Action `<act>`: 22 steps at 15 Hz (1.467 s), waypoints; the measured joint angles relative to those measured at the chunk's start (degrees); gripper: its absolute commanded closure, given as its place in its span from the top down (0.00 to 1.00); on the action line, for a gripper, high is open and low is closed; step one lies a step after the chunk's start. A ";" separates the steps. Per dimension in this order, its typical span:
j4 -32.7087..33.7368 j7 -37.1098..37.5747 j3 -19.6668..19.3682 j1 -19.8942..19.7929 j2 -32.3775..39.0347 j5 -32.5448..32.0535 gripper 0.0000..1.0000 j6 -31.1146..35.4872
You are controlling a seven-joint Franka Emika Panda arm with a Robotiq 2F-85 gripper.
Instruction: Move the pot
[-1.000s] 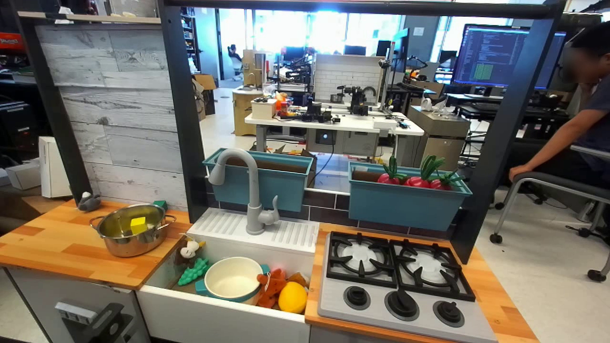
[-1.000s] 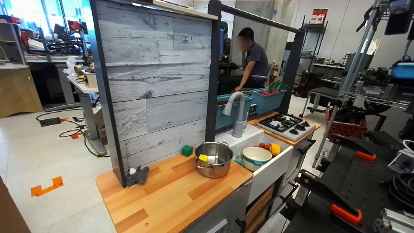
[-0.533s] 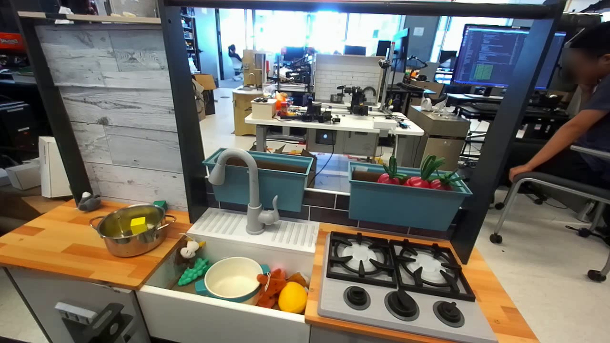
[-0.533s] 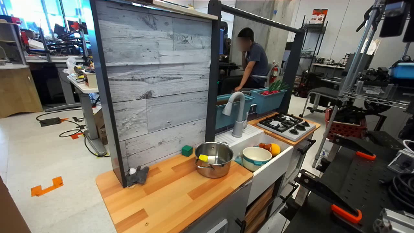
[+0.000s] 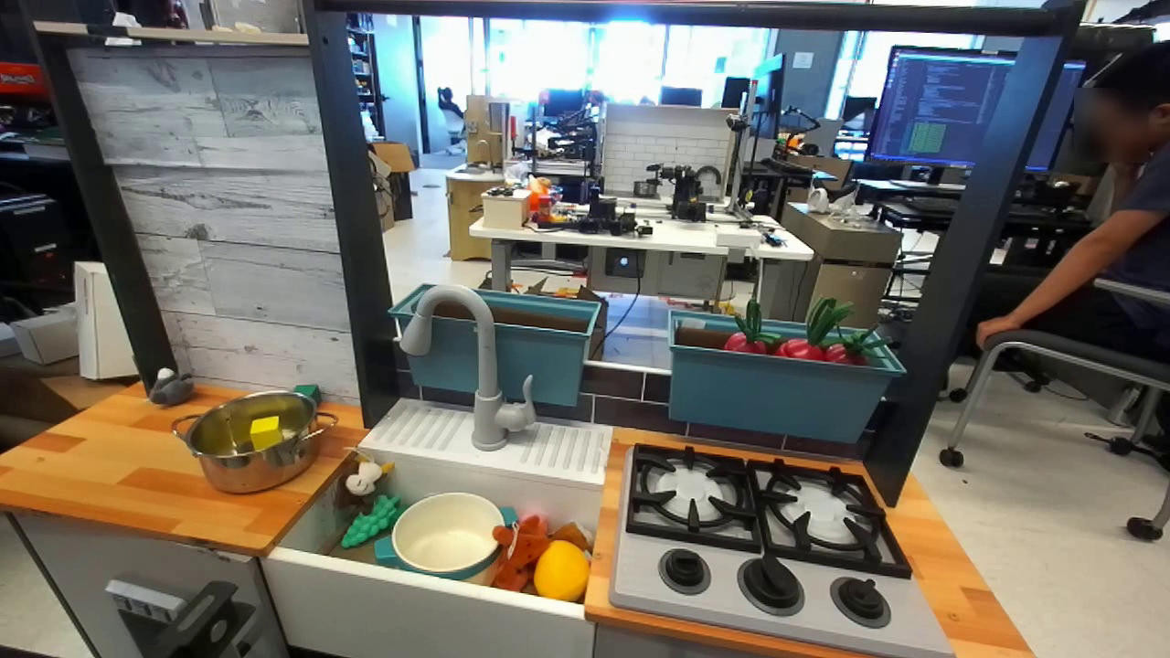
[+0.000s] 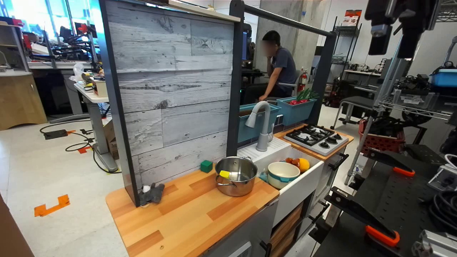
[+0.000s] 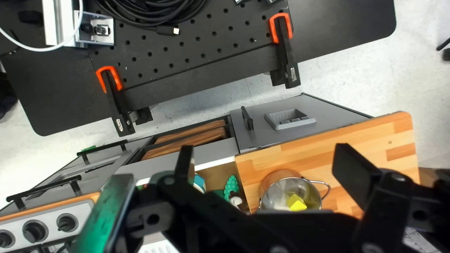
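Note:
The pot [image 5: 265, 473] is a shiny silver metal pot with a loop handle on each side. It stands upright on the wooden counter beside the sink and shows in both exterior views [image 6: 240, 188]. A yellow block [image 5: 266, 431] lies inside it. My gripper [image 6: 395, 41] hangs in the air at the top right of an exterior view, well away from the pot. In the wrist view my gripper [image 7: 263, 160] is open with nothing between its fingers. The pot [image 7: 273, 196] appears below, between the fingers, its near part hidden by the gripper body.
The sink [image 5: 430, 599] holds a white bowl [image 5: 448, 535], toys and a yellow ball. A grey faucet [image 5: 484, 366] rises behind it. A stove [image 5: 777, 539] stands beyond. A green block [image 6: 206, 166] and a grey toy [image 6: 151, 193] sit near the back panel [image 6: 175, 89].
My gripper has moved left and somewhat down from the top right corner in an exterior view. The pot and the other objects have not moved.

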 measured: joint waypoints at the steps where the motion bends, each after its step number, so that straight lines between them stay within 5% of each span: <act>1: 1.27 0.00 0.00 -0.06 1.77 -0.40 1.00 0.10; 14: 28.41 -0.15 -2.23 0.39 38.40 -11.72 1.00 1.32; 22: 48.18 -0.02 -5.99 4.18 57.34 -12.09 1.00 -6.72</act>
